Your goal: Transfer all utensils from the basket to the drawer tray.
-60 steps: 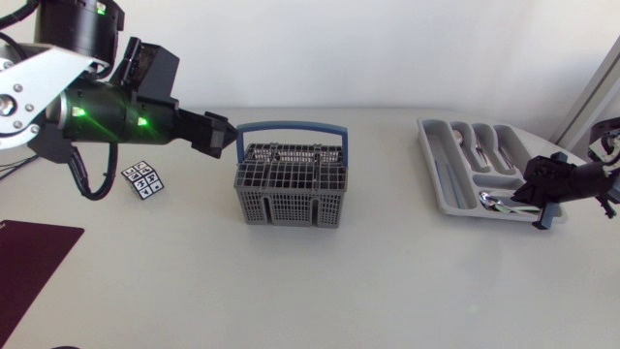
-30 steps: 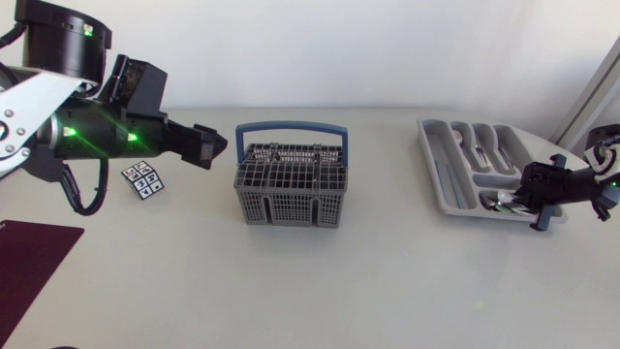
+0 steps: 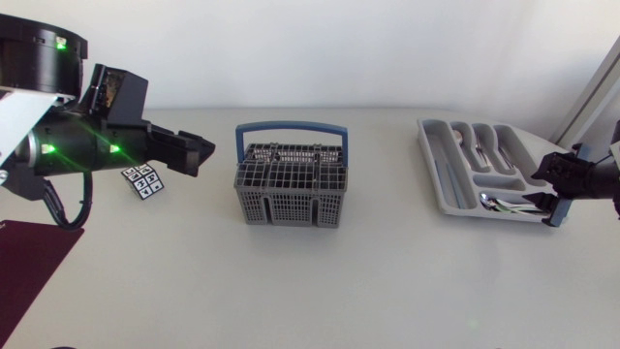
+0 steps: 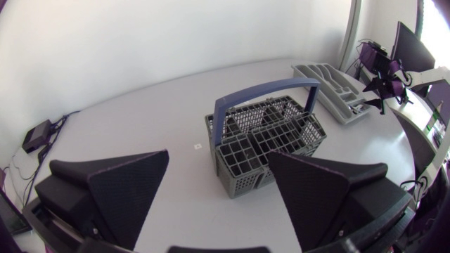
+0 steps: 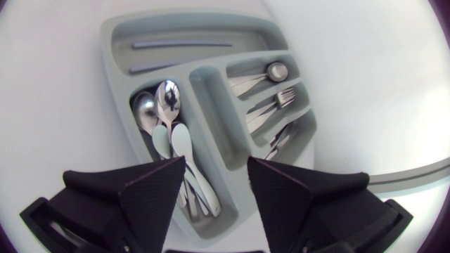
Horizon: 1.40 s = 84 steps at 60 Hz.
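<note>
My left gripper (image 3: pixel 199 153) hangs released, its 2 fingers spread with nothing between them. It is just beside the basket (image 3: pixel 291 184), which sits mid-table with its blue handle (image 3: pixel 291 126) running side to side. My right gripper (image 5: pixel 216 163) is also open and empty, over the tray (image 3: pixel 441 179) at the table's right. Under it, spoons (image 5: pixel 169 98) lie lengthwise in 1 compartment, bowls pointing away from the fingers. Forks (image 5: pixel 271 102) lie roughly crosswise to them.
</note>
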Tool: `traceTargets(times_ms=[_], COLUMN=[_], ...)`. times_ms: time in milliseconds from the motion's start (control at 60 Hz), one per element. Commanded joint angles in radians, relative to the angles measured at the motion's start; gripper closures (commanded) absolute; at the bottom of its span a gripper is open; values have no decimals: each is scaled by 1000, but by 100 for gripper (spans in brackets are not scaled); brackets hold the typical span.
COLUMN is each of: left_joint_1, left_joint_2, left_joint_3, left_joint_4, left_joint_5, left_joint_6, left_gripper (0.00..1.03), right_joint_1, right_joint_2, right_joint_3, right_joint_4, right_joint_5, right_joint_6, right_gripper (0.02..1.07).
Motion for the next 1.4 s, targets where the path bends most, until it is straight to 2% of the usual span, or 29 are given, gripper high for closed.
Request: traceTargets(times_ms=[0,33,83,167,417,683,967,1083,1250,1283,1383], left_joint_1=[18,18,18,18,46,70,92,99,133,141,176], left_joint_2=[-31,-38,-55,-71,-127,-187,-267,-290,-342,-351,-393], left_joint_3=[-32,-37,-52,-73,-136,-227,-319,-348,-380,-385,-406], left_joint_4=[10,10,11,16,34,73,97,102,100,100,96], left_joint_5=[-5,-5,-5,-5,-5,-2,3,3,9,12,23], left_joint_6=[6,6,11,16,40,46,63,63,68,69,86], left_gripper=[4,4,4,4,4,4,4,4,4,4,4], right_joint_1=[-8,-10,-7,6,164,498,803,898,1004,1018,1040], right_joint_2=[-77,-94,-148,-238,-565,-743,-697,-625,-491,-462,-384], right_joint_3=[-43,-50,-77,-141,-340,-426,-376,-337,-264,-247,-190], right_joint_4=[4,4,4,2,-1,-13,1,39,85,98,107], right_joint_5=[-30,-41,-58,-92,-82,71,208,231,237,238,238], right_joint_6=[57,75,149,201,436,743,1008,1089,1155,1162,1175], right_gripper=[31,30,20,19,17,17,19,40,83,87,89])
